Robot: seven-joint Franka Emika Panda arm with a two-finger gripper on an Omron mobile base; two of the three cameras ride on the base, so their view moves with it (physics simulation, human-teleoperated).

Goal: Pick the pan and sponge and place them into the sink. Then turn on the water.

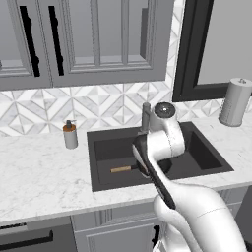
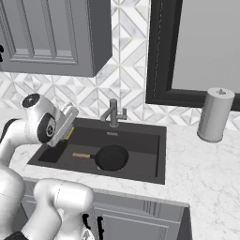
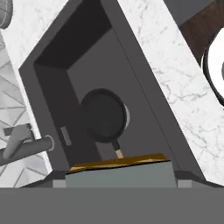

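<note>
**Pan down in sink, sponge in pincer over basin, tap not yet on**

Pan [image 2: 111,157] lies flat on the floor of the sink [image 2: 140,174], wooden handle pointing toward the left end of the basin, black bowl partly over the round drain as the hand view shows it. So that part looks done.

Sponge [image 3: 118,165] sits between the fingertips of the pincer [image 2: 64,137], yellow layer and grey-green face both visible at the bottom of the hand view; in the right base view a yellow sliver shows at the hand. Jaws stand wide, closed on the sponge's width. Hand hangs over the left end of the sink, above the basin, sponge not yet resting on the bottom as far as I can tell.

Left to do, my read: release the sponge into the basin, then go to the faucet [image 2: 113,113] behind the sink and move its lever. No water running.

Soap dispenser [image 1: 70,134] stands on the tabletop [image 1: 39,172], left of the sink, untouched.
</note>
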